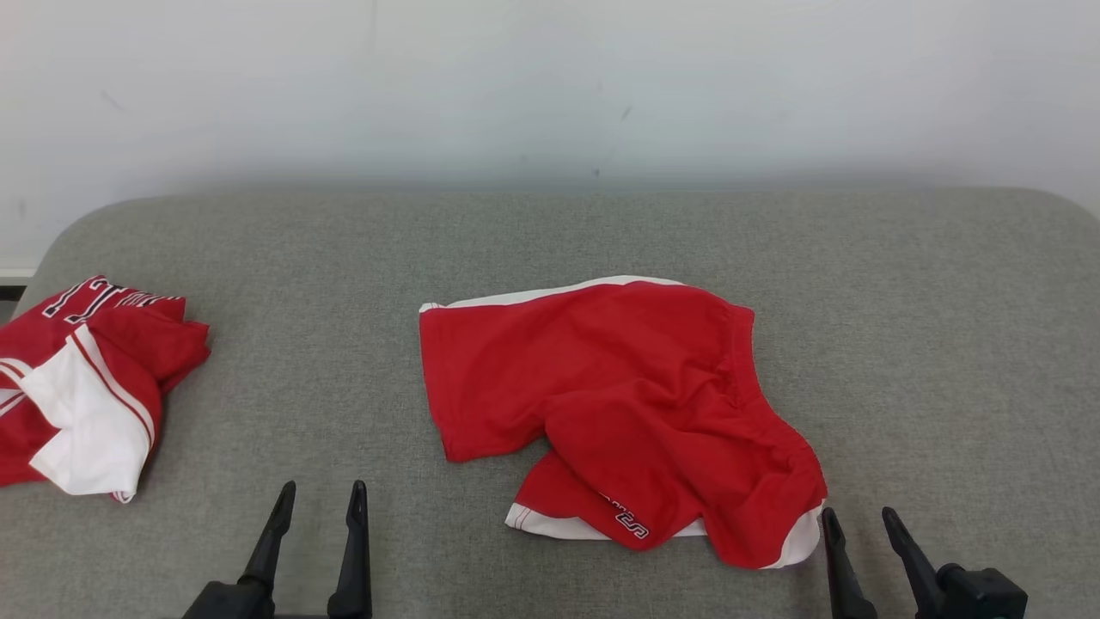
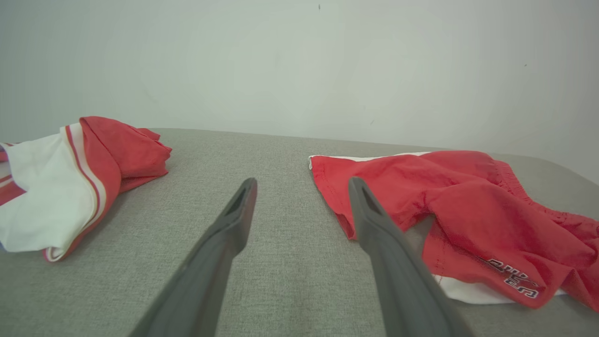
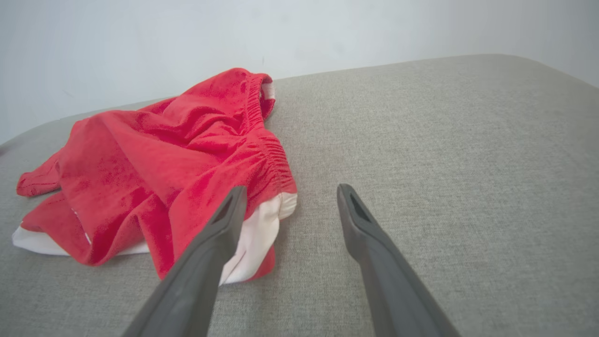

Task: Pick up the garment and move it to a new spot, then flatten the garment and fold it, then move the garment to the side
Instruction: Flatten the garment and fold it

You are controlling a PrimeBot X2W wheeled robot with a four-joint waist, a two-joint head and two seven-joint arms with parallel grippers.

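The garment (image 1: pixel 636 404) is a pair of red shorts with white trim, lying crumpled in the middle of the grey cushioned surface (image 1: pixel 550 241). In the left wrist view the garment (image 2: pixel 468 210) lies to the right of my fingers; in the right wrist view the garment (image 3: pixel 164 164) lies to the left. My left gripper (image 1: pixel 320 499) stands open near the front edge, left of the shorts, holding nothing. My right gripper (image 1: pixel 859 516) is open beside the shorts' lower right corner, with nothing between its fingers. Both also show as left gripper (image 2: pixel 302 185) and right gripper (image 3: pixel 288 192).
A second red and white garment (image 1: pixel 82 387) with lettering lies bunched at the left edge of the surface, seen too in the left wrist view (image 2: pixel 70 182). A pale wall (image 1: pixel 550 86) rises behind. Bare grey fabric spreads to the right of the shorts.
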